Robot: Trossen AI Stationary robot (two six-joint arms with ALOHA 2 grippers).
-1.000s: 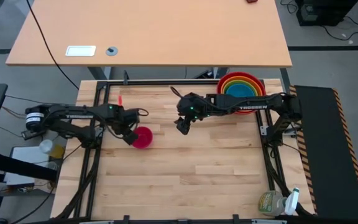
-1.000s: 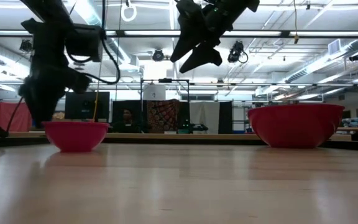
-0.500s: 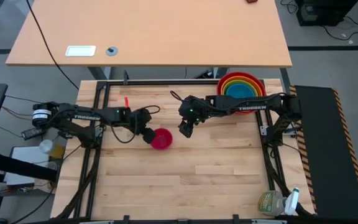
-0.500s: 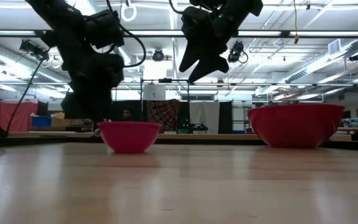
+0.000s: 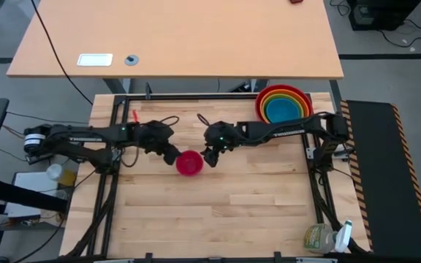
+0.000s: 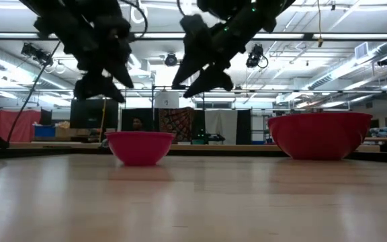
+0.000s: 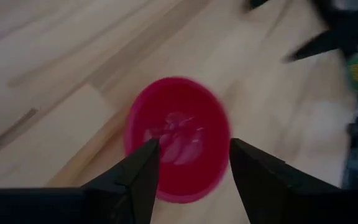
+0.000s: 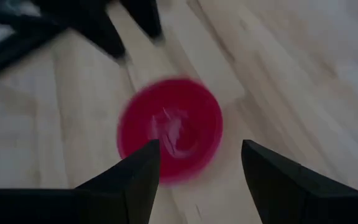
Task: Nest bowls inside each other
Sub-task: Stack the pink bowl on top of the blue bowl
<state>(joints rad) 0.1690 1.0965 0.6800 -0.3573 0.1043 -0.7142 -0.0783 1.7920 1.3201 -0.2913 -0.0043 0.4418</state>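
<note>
The small pink bowl (image 5: 190, 164) stands upright on its base at the middle of the table, also in the low view (image 6: 140, 146). My left gripper (image 5: 169, 153) hovers open just to its left and above it (image 6: 101, 86), tilted down at it (image 7: 192, 146). Just right of the bowl my right gripper (image 5: 210, 157) hangs open, above it and slanting down (image 6: 200, 77), (image 8: 199, 149). At the far right corner the red bowl (image 5: 283, 93) holds the orange, green and blue bowls (image 5: 283, 108) nested inside it.
The red bowl (image 6: 319, 134) shows at the right in the low view. A spray bottle (image 5: 327, 237) stands at the near right corner. Black frame rails (image 5: 112, 183) run along the table's left and right sides. Bare wood lies toward the near edge.
The pink bowl has slid along the table toward the right with my left gripper at its left rim, then stopped. My left gripper has since risen off it and tipped upward. My right gripper has come down and leftward toward the bowl.
</note>
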